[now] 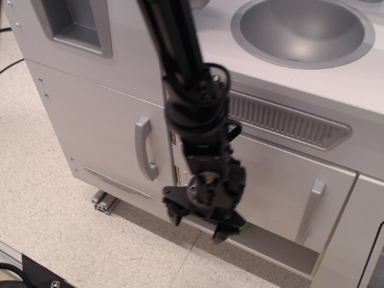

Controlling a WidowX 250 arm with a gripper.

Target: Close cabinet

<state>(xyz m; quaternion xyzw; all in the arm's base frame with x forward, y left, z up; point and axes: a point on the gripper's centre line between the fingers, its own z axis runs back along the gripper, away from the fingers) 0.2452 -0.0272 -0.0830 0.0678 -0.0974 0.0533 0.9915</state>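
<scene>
The cabinet door (282, 180) is a wide flat white panel under the sink counter, lying flush with the cabinet front. Its short grey bar handle (311, 211) is at its right side; the hinges on its left are mostly behind my arm. My gripper (197, 223) hangs in front of the door's lower left corner, pointing down toward the floor. Its jaws stand apart and hold nothing. A sliver of a green object (240, 227) shows behind it in the open shelf under the door.
A taller white door with a bowed grey handle (144, 149) stands to the left. A grey-framed recessed panel (78, 27) is above it. The grey sink bowl (303, 30) sits in the countertop. An aluminium rail foot (103, 203) lies on the speckled floor.
</scene>
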